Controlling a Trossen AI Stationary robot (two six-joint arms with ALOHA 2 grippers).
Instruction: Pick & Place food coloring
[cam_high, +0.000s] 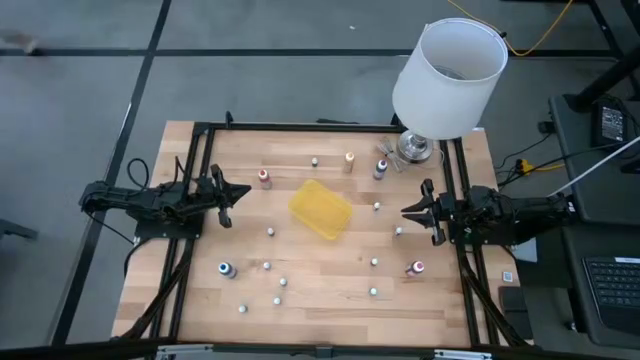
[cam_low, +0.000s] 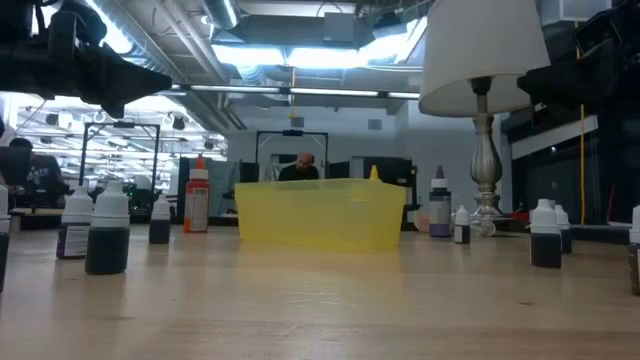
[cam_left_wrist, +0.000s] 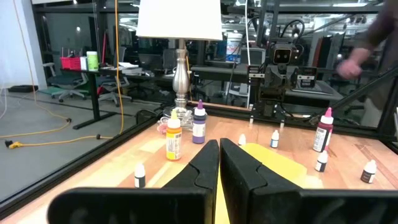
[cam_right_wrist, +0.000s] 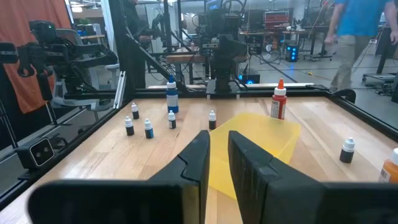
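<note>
The food coloring is a set of tiny dropper bottles standing scattered on the wooden table. A red-capped one (cam_high: 264, 178), an orange one (cam_high: 349, 160) and a purple one (cam_high: 381, 168) stand toward the far side. A blue one (cam_high: 226, 269), a magenta one (cam_high: 417, 268) and several whitish ones (cam_high: 277, 300) stand nearer. The yellow tray (cam_high: 320, 208) lies flat at the centre. My left gripper (cam_high: 228, 195) hovers at the table's left, shut and empty, pointing at the tray. My right gripper (cam_high: 412, 211) hovers at the right, its fingers a narrow gap apart, empty.
A white-shaded lamp (cam_high: 447, 76) stands on its metal base (cam_high: 415, 148) at the far right corner, close to the purple bottle. Black frame rails (cam_high: 195, 160) run along the table's left, right and far sides. People move in the room beyond (cam_right_wrist: 348, 31).
</note>
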